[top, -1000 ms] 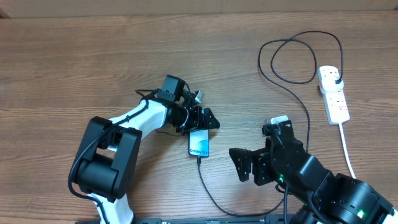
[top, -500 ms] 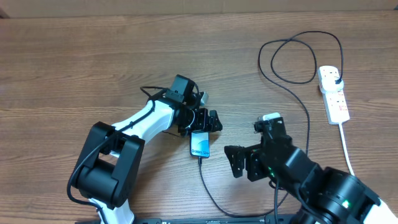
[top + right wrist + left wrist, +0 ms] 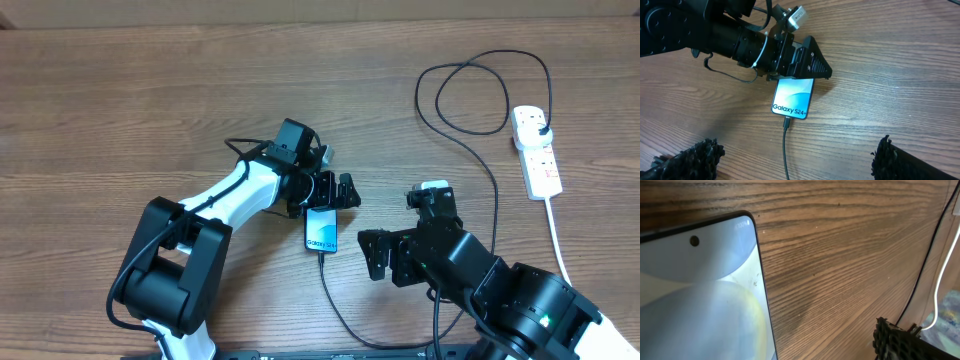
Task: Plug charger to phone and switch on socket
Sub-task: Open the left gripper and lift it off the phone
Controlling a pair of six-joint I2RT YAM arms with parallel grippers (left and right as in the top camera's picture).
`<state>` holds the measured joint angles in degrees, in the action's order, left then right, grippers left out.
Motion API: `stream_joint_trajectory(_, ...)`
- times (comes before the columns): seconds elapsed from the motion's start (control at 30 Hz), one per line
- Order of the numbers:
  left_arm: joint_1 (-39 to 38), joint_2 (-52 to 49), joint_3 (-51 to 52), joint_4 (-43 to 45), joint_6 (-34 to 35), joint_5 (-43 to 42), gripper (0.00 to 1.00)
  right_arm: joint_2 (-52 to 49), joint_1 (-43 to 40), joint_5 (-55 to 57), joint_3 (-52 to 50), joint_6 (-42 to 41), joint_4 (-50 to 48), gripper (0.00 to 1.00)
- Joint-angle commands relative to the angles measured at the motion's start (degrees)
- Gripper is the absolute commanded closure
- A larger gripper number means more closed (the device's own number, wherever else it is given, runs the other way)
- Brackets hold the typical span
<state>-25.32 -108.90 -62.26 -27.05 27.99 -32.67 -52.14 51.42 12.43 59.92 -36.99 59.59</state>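
Observation:
The phone (image 3: pixel 321 232) lies flat on the wooden table, its light blue screen lit with "Galaxy S24". The charger cable (image 3: pixel 335 310) has its tip in the phone's bottom end; its white plug adapter (image 3: pixel 540 126) sits in the white socket strip (image 3: pixel 537 155) at the far right. My left gripper (image 3: pixel 333 192) is open at the phone's top end. My right gripper (image 3: pixel 377 257) is open and empty, just right of the phone. In the right wrist view the phone (image 3: pixel 793 98) and cable (image 3: pixel 785 150) lie ahead of the open fingers (image 3: pixel 790 160). The left wrist view shows the screen (image 3: pixel 700 295) close up.
The black cable loops at the back right (image 3: pixel 470 95) before reaching the strip. The strip's white cord (image 3: pixel 558 240) runs toward the front right edge. The rest is bare wooden tabletop (image 3: pixel 120 100).
My right arm has moved left, closer to the phone. My left gripper turned slightly at the phone's top end. The phone has barely moved.

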Motion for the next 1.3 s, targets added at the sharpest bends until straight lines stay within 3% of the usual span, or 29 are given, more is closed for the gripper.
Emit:
stream_joint_trajectory(0.0,1.0,-6.6,4.8,-3.0,1.9,15.8,0.0,0.2,-0.1,0.6,0.1,-0.6,-0.3,0.0)
stream_joint_trajectory(0.17,1.0,-6.6,4.8,-4.2,5.3,18.5,0.0,0.2,-0.1,0.6,0.1,-0.6,-0.3,0.0)
stream_joint_trajectory(1.27,0.9,-6.6,4.8,-4.2,2.9,24.3,0.0,-2.1,-0.1,0.6,0.1,-0.8,-0.8,0.0)
